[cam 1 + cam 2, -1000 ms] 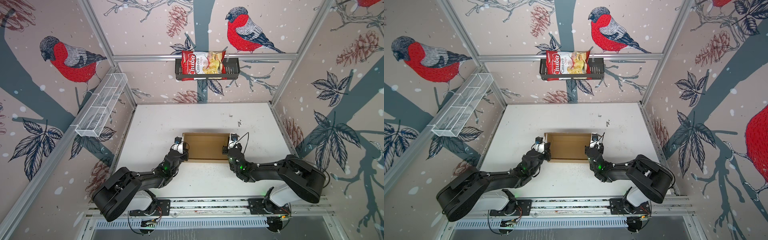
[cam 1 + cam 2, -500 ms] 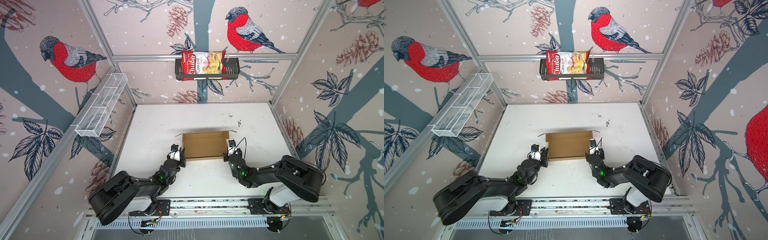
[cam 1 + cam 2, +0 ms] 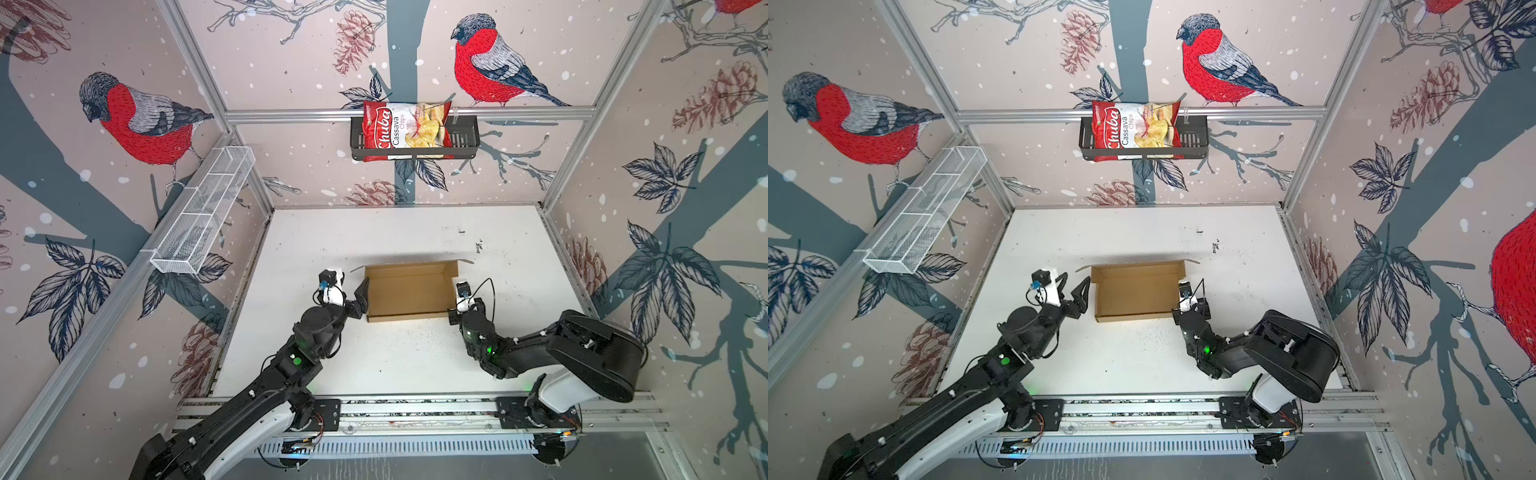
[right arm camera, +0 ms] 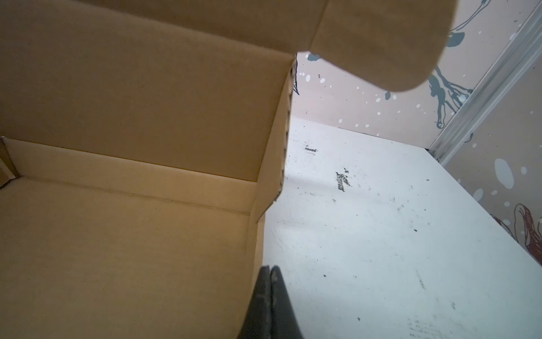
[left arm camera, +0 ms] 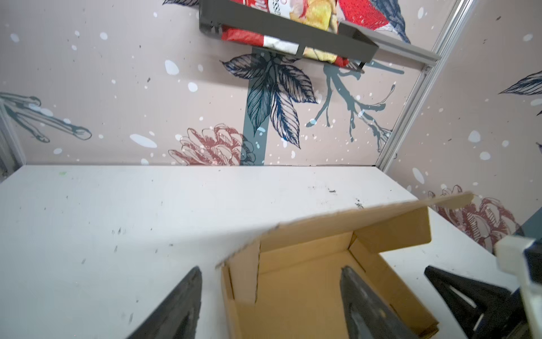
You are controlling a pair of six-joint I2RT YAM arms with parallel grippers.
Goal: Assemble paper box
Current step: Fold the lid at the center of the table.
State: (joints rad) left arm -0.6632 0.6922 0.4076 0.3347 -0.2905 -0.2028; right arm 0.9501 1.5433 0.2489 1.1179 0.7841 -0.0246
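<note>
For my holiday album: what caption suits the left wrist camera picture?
Open fingers frame one side wall of a brown cardboard box, lid raised, on a white table.

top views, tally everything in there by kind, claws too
paper box: 1
chips bag: 1
wall racks, black rack and white mesh rack: 2
claws, left claw and right claw: 2
total: 6

Chips bag [image 3: 405, 129] in black basket [image 3: 465, 137]; white mesh shelf [image 3: 203, 212].
</note>
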